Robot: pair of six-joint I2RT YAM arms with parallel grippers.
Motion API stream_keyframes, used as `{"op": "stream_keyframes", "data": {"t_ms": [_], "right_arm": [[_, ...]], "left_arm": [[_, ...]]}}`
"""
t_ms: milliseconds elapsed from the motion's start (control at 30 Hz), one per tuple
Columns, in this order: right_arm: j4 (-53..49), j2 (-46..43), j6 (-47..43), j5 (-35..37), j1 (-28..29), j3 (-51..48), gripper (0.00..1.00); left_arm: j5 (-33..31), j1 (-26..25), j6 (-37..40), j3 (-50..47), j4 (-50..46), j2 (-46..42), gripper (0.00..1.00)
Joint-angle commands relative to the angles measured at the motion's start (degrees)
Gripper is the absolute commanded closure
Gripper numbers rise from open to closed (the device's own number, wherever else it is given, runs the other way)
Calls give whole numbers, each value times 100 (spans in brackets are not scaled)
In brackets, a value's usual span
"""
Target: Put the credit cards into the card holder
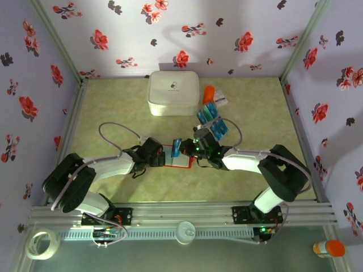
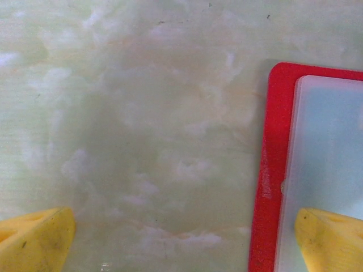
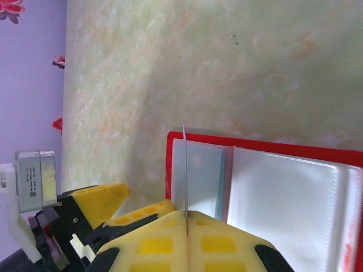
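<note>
A bright-red card holder lies open and flat on the pale green table, between the two arms, with its whitish plastic pockets facing up. The right gripper is clamped tight on one teal credit card. It grips the card by one edge so the card stands on end, seen edge-on as a thin line just above the end pocket of the holder. From above, the same card shows as a small blue slip over the holder's far side. The card looks light, thin, stiff and glossy, so it is likely to slip or swivel between the pads. It probably needs pinching flat across both faces near one short edge, which leaves the opposite edge free to enter a pocket slot. The holder also looks light and slick, and would probably slide on the table if pushed with nothing bracing it. The left gripper is spread wide and holds nothing. One yellow fingertip hangs over the pale inside of the holder, near its red rim, and the other is over bare table. Whether the first presses on the holder cannot be told. The remaining credit cards sit in rows farther back on the right, apart from the holder.
</note>
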Motion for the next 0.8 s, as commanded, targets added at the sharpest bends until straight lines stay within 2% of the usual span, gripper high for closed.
{"op": "stream_keyframes", "data": {"t_ms": [0, 433, 767], "right_arm": [[116, -87, -7, 305, -34, -267, 100], [1792, 377, 311, 380, -23, -808, 100], [2378, 759, 561, 372, -20, -925, 100]], "left_arm": [[-127, 48, -7, -160, -123, -46, 0], [-138, 47, -44, -221, -114, -96, 0], [-138, 48, -50, -249, -105, -92, 0]]}}
